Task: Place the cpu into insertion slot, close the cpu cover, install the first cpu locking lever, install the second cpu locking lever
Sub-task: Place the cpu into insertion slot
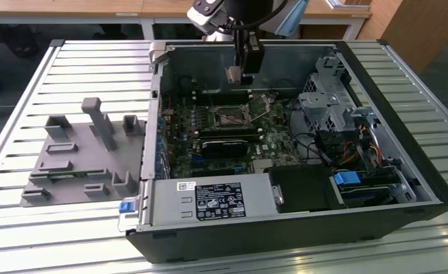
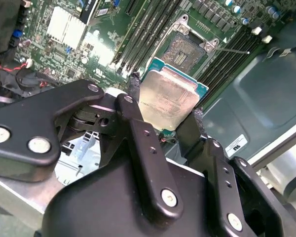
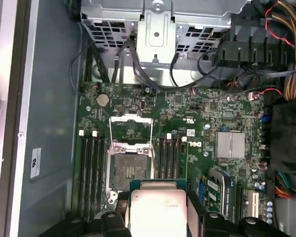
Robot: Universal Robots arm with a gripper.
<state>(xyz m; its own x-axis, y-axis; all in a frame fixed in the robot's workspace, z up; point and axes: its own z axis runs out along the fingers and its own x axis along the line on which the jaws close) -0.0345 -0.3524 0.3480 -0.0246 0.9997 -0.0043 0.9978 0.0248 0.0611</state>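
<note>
The cpu, a pale silver square chip on a teal base, is clamped between my gripper fingers. In the exterior view the gripper hangs inside the open computer case, above and slightly behind the insertion slot. The dark square insertion slot lies bare, just beyond the held cpu. The cpu cover, a thin silver frame, is flipped open away from the slot. A thin locking lever stands out beside the insertion slot.
Long black memory slots flank the socket on both sides. A metal drive cage and cables fill the case toward the exterior view's right, and a power supply sits at the front. A grey fixture lies outside the case on the slatted table.
</note>
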